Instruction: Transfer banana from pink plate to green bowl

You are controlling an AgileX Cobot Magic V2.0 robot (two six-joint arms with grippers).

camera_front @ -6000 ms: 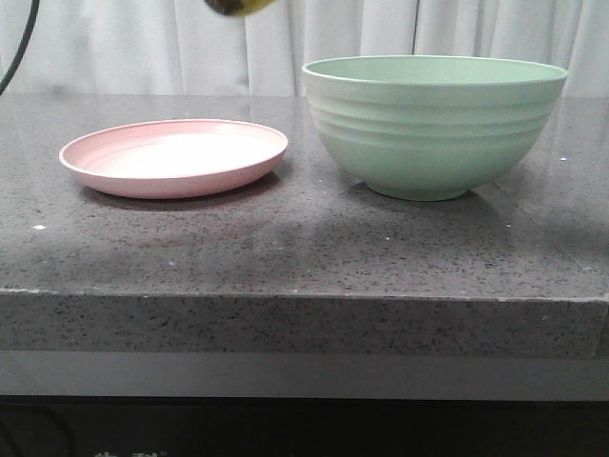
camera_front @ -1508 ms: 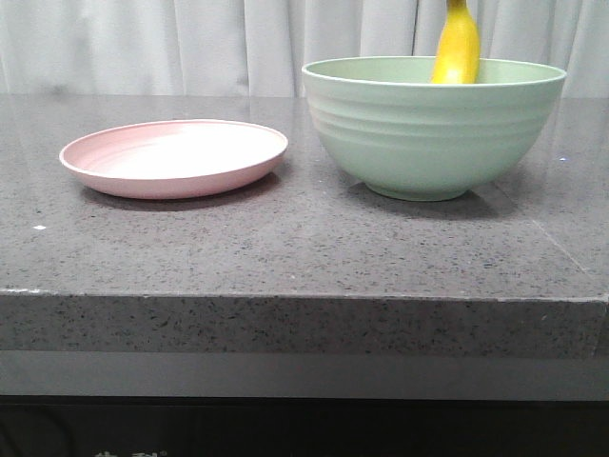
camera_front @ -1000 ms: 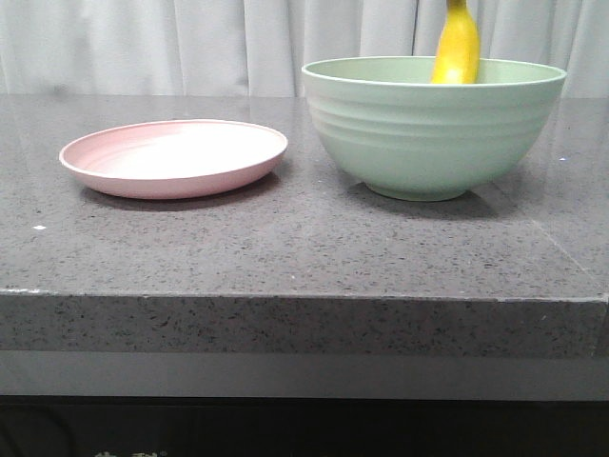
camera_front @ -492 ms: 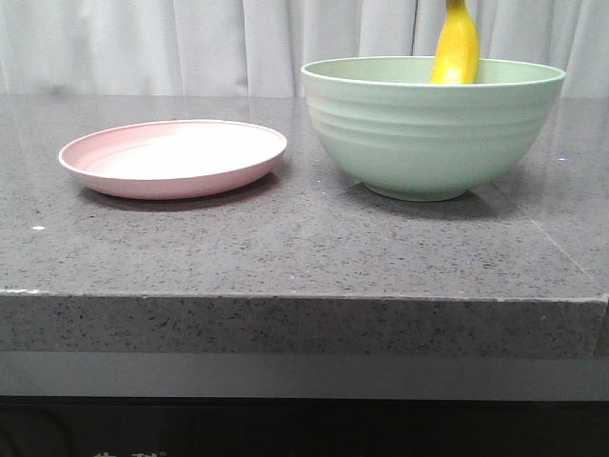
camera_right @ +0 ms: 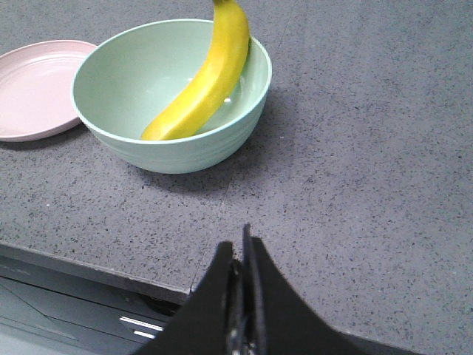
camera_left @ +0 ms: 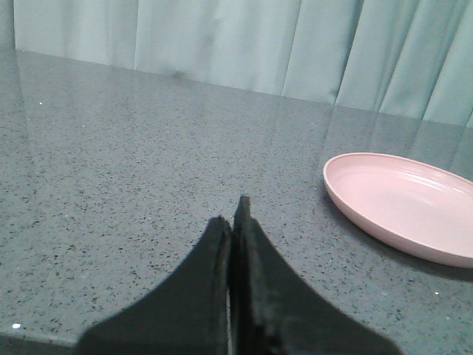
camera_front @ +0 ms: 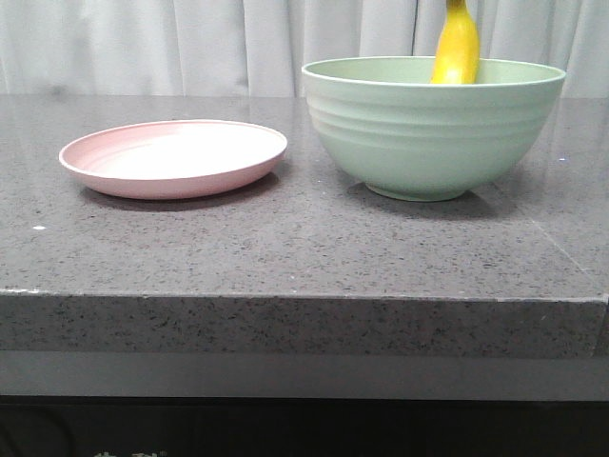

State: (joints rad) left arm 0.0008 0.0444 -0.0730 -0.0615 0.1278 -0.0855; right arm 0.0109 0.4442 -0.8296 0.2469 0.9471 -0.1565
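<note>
The curved bright yellow banana leans inside the deep pale mint-green ridged bowl, its upper end jutting above the rim. Beside the bowl sits the shallow matte pale pink plate. The left gripper and right gripper are both clenched with nothing between their fingers, apart from the bowl.

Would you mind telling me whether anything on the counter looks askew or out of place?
Only the banana: it does not lie flat in the green bowl but leans against the wall, one end sticking up over the rim. The pink plate sits level and bare.
</note>
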